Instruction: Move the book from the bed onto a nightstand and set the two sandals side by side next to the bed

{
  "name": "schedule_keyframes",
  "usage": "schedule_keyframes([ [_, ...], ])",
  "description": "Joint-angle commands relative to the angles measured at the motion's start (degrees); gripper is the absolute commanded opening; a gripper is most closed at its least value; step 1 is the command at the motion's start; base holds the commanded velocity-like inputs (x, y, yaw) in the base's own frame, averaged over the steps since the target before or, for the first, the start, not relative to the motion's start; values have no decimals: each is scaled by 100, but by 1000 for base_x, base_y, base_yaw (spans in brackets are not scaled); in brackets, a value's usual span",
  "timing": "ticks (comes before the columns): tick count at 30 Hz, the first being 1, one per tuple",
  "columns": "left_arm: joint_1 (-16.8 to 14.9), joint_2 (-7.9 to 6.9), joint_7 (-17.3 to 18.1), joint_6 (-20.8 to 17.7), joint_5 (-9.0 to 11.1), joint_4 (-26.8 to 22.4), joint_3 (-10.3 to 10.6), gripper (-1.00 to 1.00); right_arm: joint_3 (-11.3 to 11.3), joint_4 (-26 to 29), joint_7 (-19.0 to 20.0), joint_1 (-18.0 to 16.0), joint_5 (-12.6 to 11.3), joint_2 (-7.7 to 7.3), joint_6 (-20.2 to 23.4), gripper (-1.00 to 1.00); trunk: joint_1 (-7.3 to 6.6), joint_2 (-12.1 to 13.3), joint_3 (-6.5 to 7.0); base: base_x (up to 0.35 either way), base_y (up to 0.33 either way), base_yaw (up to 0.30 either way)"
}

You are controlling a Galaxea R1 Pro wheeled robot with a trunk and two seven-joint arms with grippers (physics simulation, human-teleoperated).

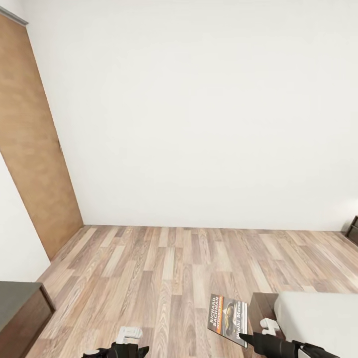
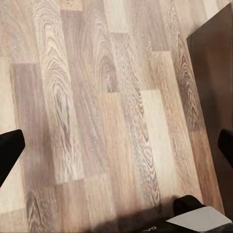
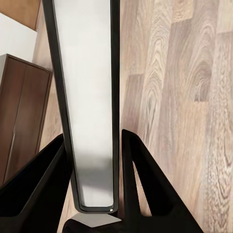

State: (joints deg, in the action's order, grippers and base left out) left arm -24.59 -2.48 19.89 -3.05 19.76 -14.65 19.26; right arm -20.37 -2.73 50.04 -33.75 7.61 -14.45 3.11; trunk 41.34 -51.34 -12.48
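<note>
Beside the bed (image 1: 318,318), right end effector (image 3: 92,160) was clamped on the book (image 1: 227,319), not yet on a nightstand; left end effector (image 2: 116,145) was apart, sandals pending.

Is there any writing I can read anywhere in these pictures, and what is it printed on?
"RICHARD BACHMAN": white letters on the cover of the book, held by the right hand.
Orange stripe below the name: lettering too small to read.
White title words lower on the cover: "Wielki Marsz".
No other writing is readable.
</note>
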Motion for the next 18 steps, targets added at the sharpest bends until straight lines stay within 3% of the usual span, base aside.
schedule_keyframes([
  [1,12,9,13,-26,61,-5,29,100,-81,-8,15,-8,30,-4,32,-100,4,-5,-8,331,0,0],
  [7,32,98,6,-12,63,5,35,100,-80,-8,14,-8,30,-5,32,-100,4,-5,-8,331,0,0],
  [18,33,115,5,-3,55,154,38,100,-81,-8,6,-8,26,-8,32,-100,4,-5,-8,331,0,0],
])
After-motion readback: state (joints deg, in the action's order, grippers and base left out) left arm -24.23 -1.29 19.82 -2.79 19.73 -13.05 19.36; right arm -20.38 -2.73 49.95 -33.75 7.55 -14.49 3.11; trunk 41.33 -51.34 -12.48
